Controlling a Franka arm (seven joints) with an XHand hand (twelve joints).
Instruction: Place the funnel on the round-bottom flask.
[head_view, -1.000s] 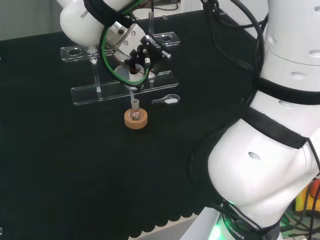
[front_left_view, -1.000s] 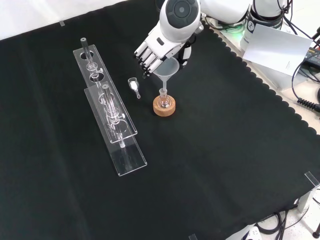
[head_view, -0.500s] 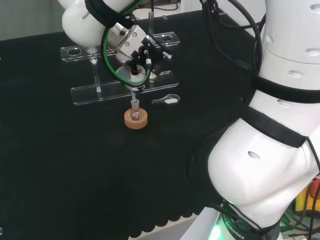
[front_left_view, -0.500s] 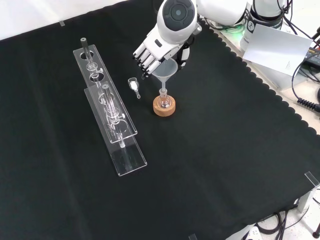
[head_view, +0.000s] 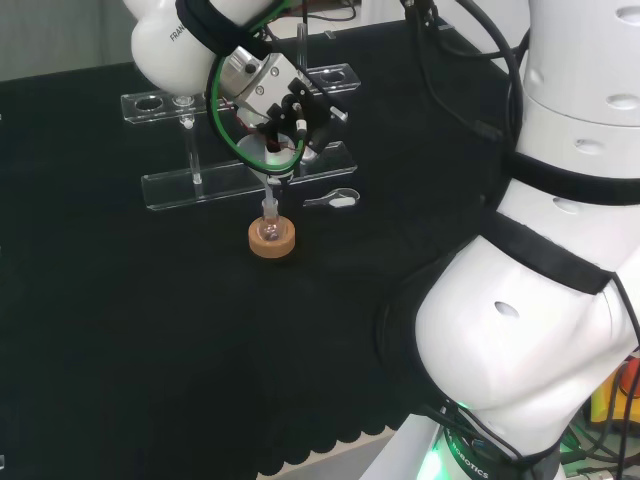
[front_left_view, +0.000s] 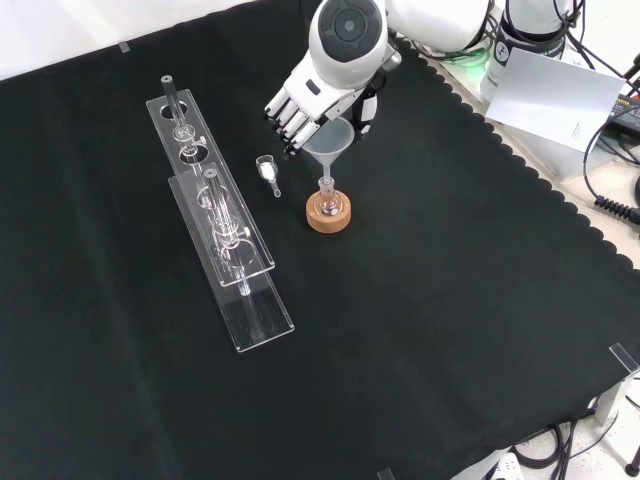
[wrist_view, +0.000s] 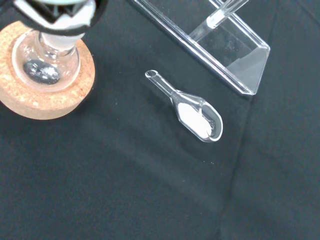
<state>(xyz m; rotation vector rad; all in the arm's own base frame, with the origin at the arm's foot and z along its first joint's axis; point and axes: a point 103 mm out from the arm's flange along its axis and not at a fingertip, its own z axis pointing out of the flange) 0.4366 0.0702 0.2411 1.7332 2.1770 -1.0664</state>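
Observation:
In the front view the clear funnel (front_left_view: 334, 140) stands upright with its stem in the neck of the small round-bottom flask (front_left_view: 327, 200). The flask sits on a cork ring (front_left_view: 328, 215). The hand (front_left_view: 300, 103) is just above and left of the funnel's cone, which lies between its fingers and its thumb (front_left_view: 365, 110). The head view shows the hand (head_view: 282, 103) over the funnel (head_view: 262, 157), with the flask (head_view: 269, 228) on its cork ring (head_view: 272, 240) right below. Close up in the wrist view are the flask (wrist_view: 46, 62) and the cork ring (wrist_view: 37, 97).
A small glass scoop (front_left_view: 268, 172) holding white powder lies left of the flask in the front view; the wrist view shows the scoop (wrist_view: 194, 112) too. A clear two-tier rack with glass tubes stands farther left. The cloth's scalloped edge (front_left_view: 520, 165) runs along the right.
The funnel's stem has come down into the flask's neck. The hand and the arm's link have shifted slightly left in the front view.

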